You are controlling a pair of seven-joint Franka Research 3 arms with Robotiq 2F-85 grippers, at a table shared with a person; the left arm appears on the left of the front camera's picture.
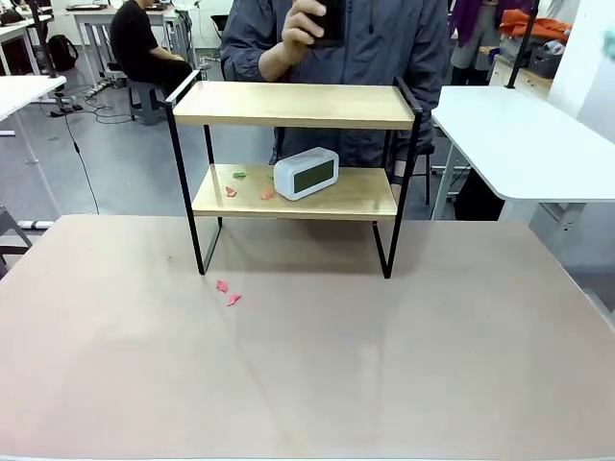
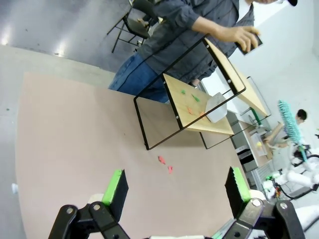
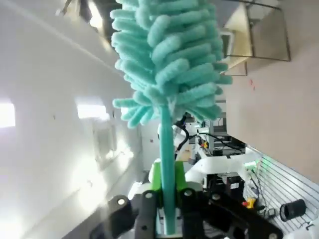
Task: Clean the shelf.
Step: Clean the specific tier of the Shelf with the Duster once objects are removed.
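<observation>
– Front view: where's the shelf (image 1: pixel 293 106)?
– Centre frame, on the bench (image 1: pixel 307 384). Coloured scraps (image 1: pixel 231 191) lie on its lower board beside the clock (image 1: pixel 306 174).
– Left wrist view?
– Your left jaws stand released, empty.
– Right wrist view?
– Right jaws clenched on the duster (image 3: pixel 169 59). I'd have you sweep gently around the clock.

Duster (image 3: pixel 169 59) tip cut off; scraps (image 1: pixel 267 194) too small to identify.

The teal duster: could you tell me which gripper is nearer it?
Right: the right gripper is shut on the duster by its handle. The left gripper hangs open over the table, the duster far off.
</observation>
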